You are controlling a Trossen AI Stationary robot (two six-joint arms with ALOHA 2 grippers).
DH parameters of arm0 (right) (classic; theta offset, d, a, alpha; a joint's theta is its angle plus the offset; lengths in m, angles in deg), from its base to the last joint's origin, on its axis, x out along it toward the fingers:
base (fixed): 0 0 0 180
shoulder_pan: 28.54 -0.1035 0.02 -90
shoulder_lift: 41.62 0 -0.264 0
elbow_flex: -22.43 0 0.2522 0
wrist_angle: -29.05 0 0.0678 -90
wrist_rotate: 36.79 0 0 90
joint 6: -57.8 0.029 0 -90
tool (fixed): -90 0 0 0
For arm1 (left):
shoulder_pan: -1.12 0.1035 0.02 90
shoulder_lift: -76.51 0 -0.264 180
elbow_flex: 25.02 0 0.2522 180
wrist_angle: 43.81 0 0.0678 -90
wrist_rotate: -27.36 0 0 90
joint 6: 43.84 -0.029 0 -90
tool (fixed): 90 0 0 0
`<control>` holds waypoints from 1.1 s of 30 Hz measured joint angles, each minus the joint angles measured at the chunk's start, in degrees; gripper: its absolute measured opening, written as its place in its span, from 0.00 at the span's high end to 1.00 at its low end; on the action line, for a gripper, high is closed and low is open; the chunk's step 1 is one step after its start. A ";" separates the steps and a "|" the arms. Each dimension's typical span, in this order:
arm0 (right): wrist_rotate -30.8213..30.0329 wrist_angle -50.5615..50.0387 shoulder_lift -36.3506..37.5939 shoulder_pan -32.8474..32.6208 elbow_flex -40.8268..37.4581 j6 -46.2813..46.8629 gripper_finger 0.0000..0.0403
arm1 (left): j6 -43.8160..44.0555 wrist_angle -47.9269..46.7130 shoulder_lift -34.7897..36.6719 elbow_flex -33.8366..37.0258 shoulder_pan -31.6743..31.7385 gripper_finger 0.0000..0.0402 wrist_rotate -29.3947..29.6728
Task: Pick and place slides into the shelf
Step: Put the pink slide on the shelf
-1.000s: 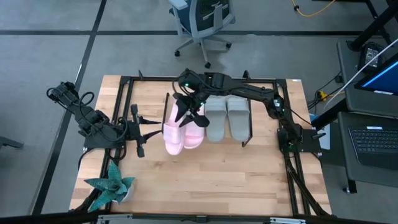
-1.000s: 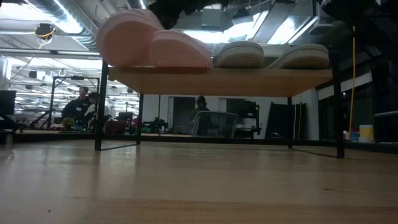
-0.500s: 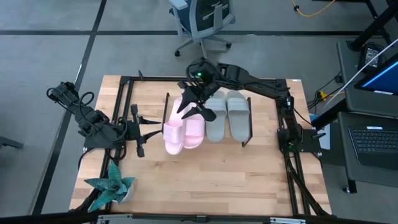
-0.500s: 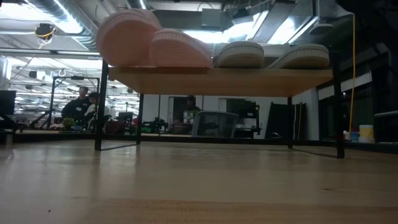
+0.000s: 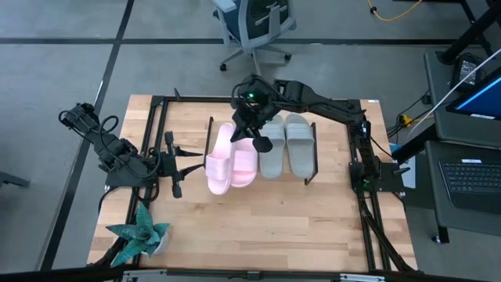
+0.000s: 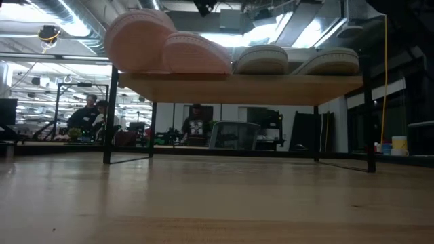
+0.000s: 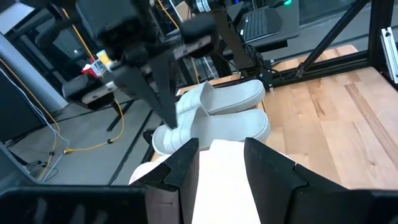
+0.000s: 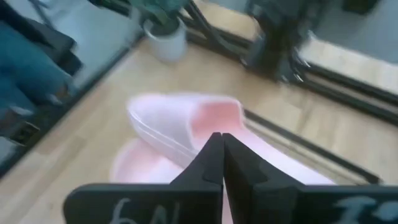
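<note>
All four slides sit on the shelf [image 5: 311, 168], but the outer pink slide [image 5: 220, 160] overhangs its front edge, resting partly on its mate [image 5: 244, 163]. Your right gripper [image 5: 252, 135] hovers above them, fingers closed and empty; left gripper [image 5: 174, 164] waits open beside the shelf. Nudge that pair and the outer one could tip off.

Grey floor [image 5: 63, 70] with dark seams, an office chair [image 5: 254, 27] behind the table, a laptop [image 5: 470, 176] alongside.

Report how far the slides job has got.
Done: two pink slides and two grey slides all sit on the shelf, though the leftmost pink one overhangs its front edge.
In hand: nothing; the right gripper hangs shut above the pink pair, the left gripper waits open beside the shelf.
Left: perhaps straightening that slide.
</note>
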 joint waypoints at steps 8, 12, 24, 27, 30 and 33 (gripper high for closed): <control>-4.36 -6.23 -0.44 0.05 -1.36 0.01 0.99 | 0.02 0.02 0.00 -0.02 0.00 0.70 0.02; -6.54 -5.79 -1.63 -0.26 -1.36 -0.05 1.00 | 0.03 0.02 -0.02 0.00 0.02 0.70 0.03; -11.59 -5.00 -3.84 -0.24 -1.37 -0.05 1.00 | 0.19 0.20 -0.02 0.00 0.01 0.70 0.04; -12.28 -4.28 -4.65 -0.22 -1.29 -0.07 1.00 | 0.17 0.20 -0.02 -0.01 0.02 0.70 0.04; -12.47 -2.46 -5.26 -0.22 -1.31 -0.10 1.00 | 0.17 0.19 -0.02 0.00 0.00 0.70 0.04; -12.48 0.50 -5.25 -0.16 -1.31 -0.10 1.00 | 0.15 0.15 -0.02 0.00 0.00 0.70 0.07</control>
